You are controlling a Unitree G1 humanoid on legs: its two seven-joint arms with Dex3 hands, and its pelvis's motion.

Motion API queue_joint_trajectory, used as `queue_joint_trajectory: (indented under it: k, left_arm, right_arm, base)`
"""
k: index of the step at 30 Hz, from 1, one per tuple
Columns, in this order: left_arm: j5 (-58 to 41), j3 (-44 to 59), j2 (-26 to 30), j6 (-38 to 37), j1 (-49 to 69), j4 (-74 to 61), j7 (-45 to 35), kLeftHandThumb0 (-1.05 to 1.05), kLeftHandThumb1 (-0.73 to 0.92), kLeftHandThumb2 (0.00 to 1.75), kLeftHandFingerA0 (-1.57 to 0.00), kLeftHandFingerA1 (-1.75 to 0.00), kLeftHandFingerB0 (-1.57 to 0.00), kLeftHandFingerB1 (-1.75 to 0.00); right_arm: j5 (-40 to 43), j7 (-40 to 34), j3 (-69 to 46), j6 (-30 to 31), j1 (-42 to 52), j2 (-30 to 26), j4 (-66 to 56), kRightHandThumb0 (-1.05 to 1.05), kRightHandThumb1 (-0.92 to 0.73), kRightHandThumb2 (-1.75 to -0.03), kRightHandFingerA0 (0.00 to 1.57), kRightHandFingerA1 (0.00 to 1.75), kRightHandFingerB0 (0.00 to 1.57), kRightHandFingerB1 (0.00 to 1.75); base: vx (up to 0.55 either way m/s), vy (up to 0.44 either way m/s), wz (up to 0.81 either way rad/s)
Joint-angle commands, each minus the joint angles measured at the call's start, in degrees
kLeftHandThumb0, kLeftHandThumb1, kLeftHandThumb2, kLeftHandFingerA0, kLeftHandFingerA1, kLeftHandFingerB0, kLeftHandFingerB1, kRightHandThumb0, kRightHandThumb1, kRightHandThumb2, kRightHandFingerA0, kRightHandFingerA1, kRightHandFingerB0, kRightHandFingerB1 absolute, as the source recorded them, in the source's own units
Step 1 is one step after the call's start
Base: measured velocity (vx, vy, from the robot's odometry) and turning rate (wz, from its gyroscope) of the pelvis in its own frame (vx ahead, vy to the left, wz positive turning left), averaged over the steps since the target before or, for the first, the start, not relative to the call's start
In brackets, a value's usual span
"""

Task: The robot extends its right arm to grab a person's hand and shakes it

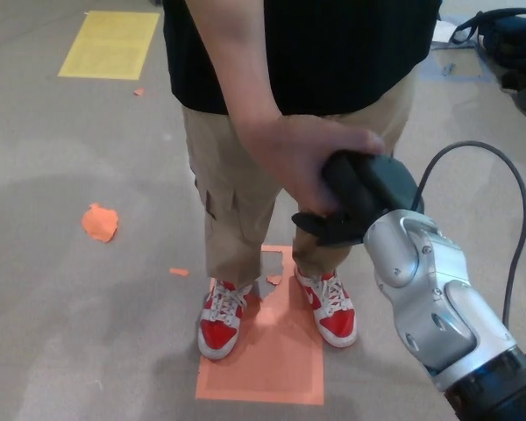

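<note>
Handshake in grip

I see my right hand [355, 197] at centre frame, its black fingers clasped around the person's hand [302, 158], which wraps over it from above. My silver forearm [438, 307] rises from the lower right. The person stands on an orange mat [272, 351] in red shoes [221, 320]. My left hand doesn't show.

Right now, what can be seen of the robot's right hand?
The right hand is black, matte and bulky, on a silver jointed wrist and forearm that enters from the lower right of the head view. A black cable loops beside the arm. The person's hand wraps over its top and near side, hiding much of it; one black finger pokes out beneath, closed on that hand.
</note>
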Motion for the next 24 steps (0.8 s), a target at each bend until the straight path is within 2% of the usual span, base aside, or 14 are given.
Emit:
queue_joint_trajectory:
  k: [1,2,3,4,5,6,7,14,19,22,24]
  left_arm:
    - [0.01,0.05,1.37,0.89,0.15,0.35,-0.68,-0.64,0.91,0.69,-0.31,-0.32,-0.22,-0.3]
    - [-0.13,0.19,1.32,0.92,0.13,0.41,-0.77,-0.64,0.91,0.69,-0.31,-0.32,-0.22,-0.3]
    - [0.02,0.06,1.36,0.91,0.14,0.41,-0.63,-0.64,0.92,0.69,-0.32,-0.32,-0.23,-0.3]
    - [0.19,-0.1,1.38,0.84,0.23,0.35,-0.43,-0.64,0.92,0.69,-0.32,-0.32,-0.24,-0.3]
    - [0.32,-0.23,1.37,0.75,0.34,0.28,-0.28,-0.64,0.92,0.69,-0.32,-0.32,-0.24,-0.3]
    - [0.95,-0.82,1.37,0.9,0.33,0.21,0.25,-0.66,0.92,0.69,-0.33,-0.33,-0.24,-0.3]
    - [0.96,-0.87,1.36,0.91,0.35,0.19,0.48,-0.65,0.92,0.69,-0.34,-0.33,-0.26,-0.31]
    - [0.72,-0.84,1.36,0.47,0.07,0.23,0.92,-0.63,0.92,0.69,-0.35,-0.34,-0.27,-0.32]
    - [-0.24,-0.17,1.23,0.89,0.82,0.27,-0.39,-0.63,0.92,0.69,-0.32,-0.32,-0.24,-0.3]
    - [-0.74,0.34,1.22,0.85,1.19,0.19,-0.78,-0.63,0.91,0.67,-0.31,-0.32,-0.24,-0.3]
    - [-0.59,0.35,1.22,0.59,1.12,0.1,-0.99,-0.61,0.9,0.68,-0.31,-0.32,-0.24,-0.3]
  right_arm:
    - [1.68,0.16,0.22,-1.92,1.15,-0.76,1.13,-0.33,-0.72,-0.61,0.76,1.06,0.46,0.39]
    - [1.81,0.07,0.1,-2.1,1.23,-0.88,0.87,-0.33,-0.72,-0.61,0.76,1.06,0.46,0.39]
    - [1.99,0.58,-0.02,-1.87,1.36,-1.09,0.28,-0.5,-0.72,-0.62,0.52,0.43,0.32,0.32]
    - [1.3,0.59,0.33,-1.63,1.95,-1.6,-0.85,-0.8,-0.57,-0.93,0.0,0.17,0.06,0.21]
    - [0.36,0.32,0.81,-1.46,2.63,-2.14,-1.99,-0.8,-0.57,-0.93,0.0,0.17,0.06,0.21]
    - [-0.01,-0.76,0.87,-2.05,3.65,-2.58,-2.92,-0.92,-0.62,-0.95,0.0,0.04,0.0,0.08]
    - [0.1,-1.35,0.75,-2.41,4.14,-2.64,-3.36,-0.97,-0.63,-0.96,0.0,0.0,0.0,0.02]
    - [-0.58,-4.16,-0.03,-4.0,8.18,-4.08,-8.72,-0.98,-0.66,-1.02,0.0,0.05,0.0,0.0]
    - [0.64,-1.39,-2.07,-0.71,11.36,-5.97,-10.68,-0.96,-0.67,-1.01,0.0,0.05,0.0,0.0]
    - [0.42,-0.76,-2.77,0.08,12.3,-7.39,-9.87,-0.96,-0.68,-1.01,0.0,0.05,0.0,0.0]
    - [2.18,-2.0,-4.93,-2.07,13.41,-9.09,-6.43,-0.93,-0.68,-0.98,0.0,0.04,0.0,0.0]
  base:
    - [0.0,0.0,0.0]
    - [0.0,0.0,0.0]
    - [0.0,0.0,0.0]
    - [0.0,0.0,0.0]
    - [0.0,0.0,0.0]
    - [0.0,0.0,0.0]
    - [0.0,0.0,0.0]
    - [0.0,0.0,0.0]
    - [0.0,0.0,0.0]
    - [0.0,0.0,0.0]
    - [0.0,0.0,0.0]
